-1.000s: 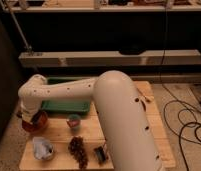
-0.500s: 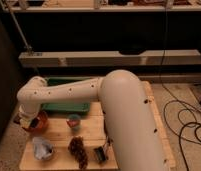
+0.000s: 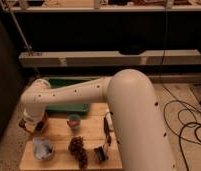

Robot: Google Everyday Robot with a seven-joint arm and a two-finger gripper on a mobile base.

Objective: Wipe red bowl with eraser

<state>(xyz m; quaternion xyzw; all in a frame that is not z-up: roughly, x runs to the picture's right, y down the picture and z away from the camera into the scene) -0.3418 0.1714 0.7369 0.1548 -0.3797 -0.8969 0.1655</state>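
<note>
Camera view: tool [image 3: 31,125] at the red bowl [image 3: 43,124]

I see the red bowl at the left edge of the desk [image 3: 61,134], mostly hidden by my tool, which sits low over it. The tool is clenched. A bluish cup [image 3: 74,121] stands to the right, and a pale dish [image 3: 42,148] sits in front.

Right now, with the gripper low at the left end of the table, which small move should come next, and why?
Probably a short, slow sideways stroke across the red bowl. The gripper is down at the bowl on the left end of the table and hides most of it; only an orange edge shows. The eraser is not visible, so contact is unconfirmed.
</note>
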